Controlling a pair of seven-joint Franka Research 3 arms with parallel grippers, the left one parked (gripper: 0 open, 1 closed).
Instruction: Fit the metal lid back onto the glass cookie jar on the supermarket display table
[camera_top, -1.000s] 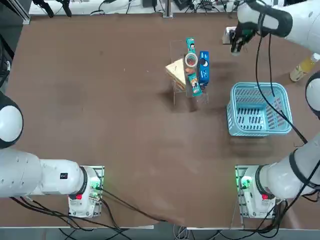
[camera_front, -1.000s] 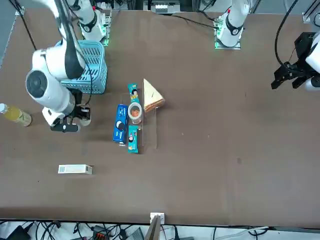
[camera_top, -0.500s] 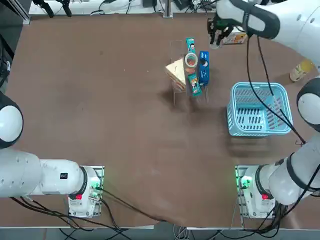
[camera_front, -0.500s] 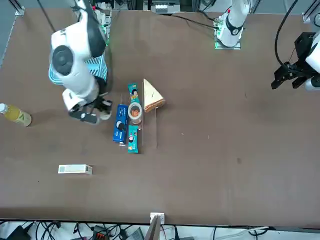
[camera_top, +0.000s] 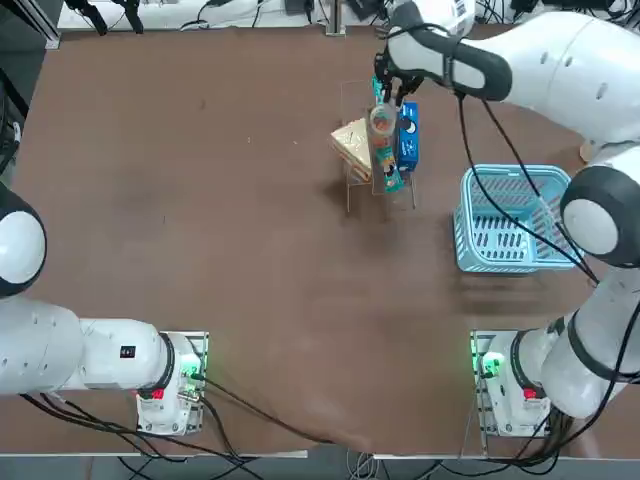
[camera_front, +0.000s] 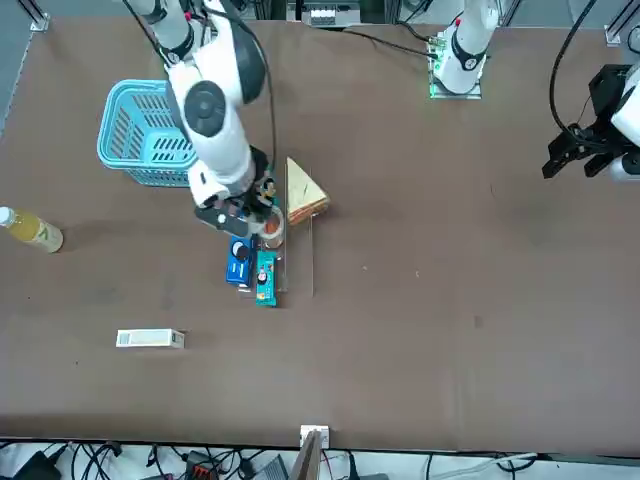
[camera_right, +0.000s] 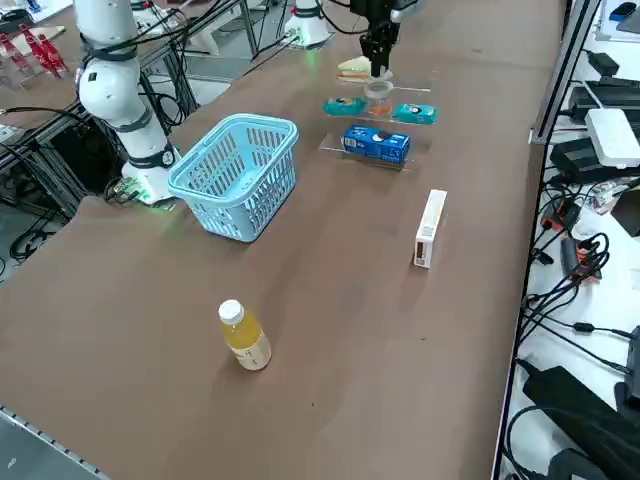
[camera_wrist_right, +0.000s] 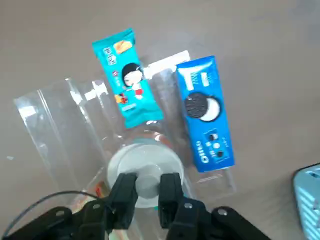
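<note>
The right pincer is closed on the knob of the metal lid, right over the glass cookie jar on the worktop; whether the lid touches the rim, I can't tell from here. A blue packet lies just beside the jar on its right, and a sandwich wedge on its left. The blue basket stands well off to the jar's right.
</note>
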